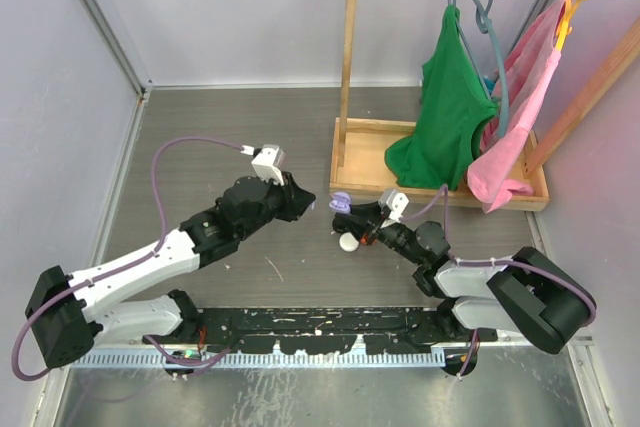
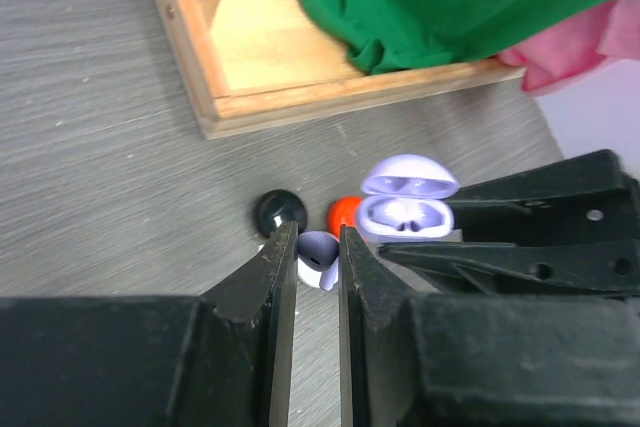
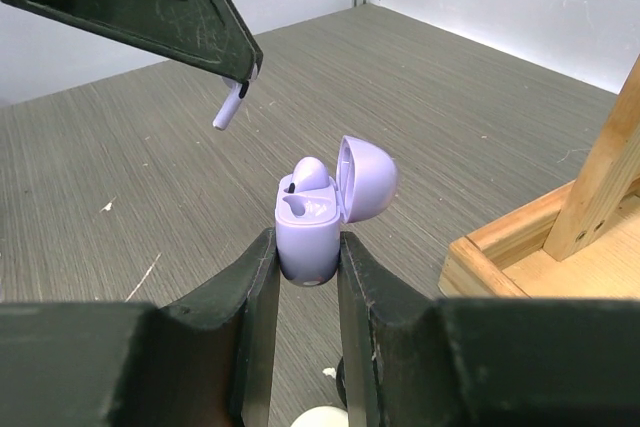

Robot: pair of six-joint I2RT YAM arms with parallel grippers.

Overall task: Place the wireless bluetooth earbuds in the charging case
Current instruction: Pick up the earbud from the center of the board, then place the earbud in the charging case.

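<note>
Two lilac earbuds are in view. The first earbud (image 3: 310,173) sits in its socket in the lilac charging case (image 3: 306,232), whose lid (image 3: 366,177) stands hinged open to the back. The right gripper (image 3: 305,255) has its fingers clamped on the two sides of the case and holds it upright. The second earbud (image 2: 318,259) is pinched between the tips of the left gripper (image 2: 315,237), whose fingers are closed on it, with its stem sticking out past them at a slant. Seen from the right wrist, this earbud hangs above and to the left of the open case, apart from it. On the grey table (image 1: 220,127) near the grippers lie a black disc (image 2: 280,210), a red disc (image 2: 343,213) and a white disc (image 1: 347,242). Farther back stands a wooden tray (image 2: 300,107) with a green garment (image 1: 450,117) and a pink garment (image 1: 520,97) hanging over it
</note>
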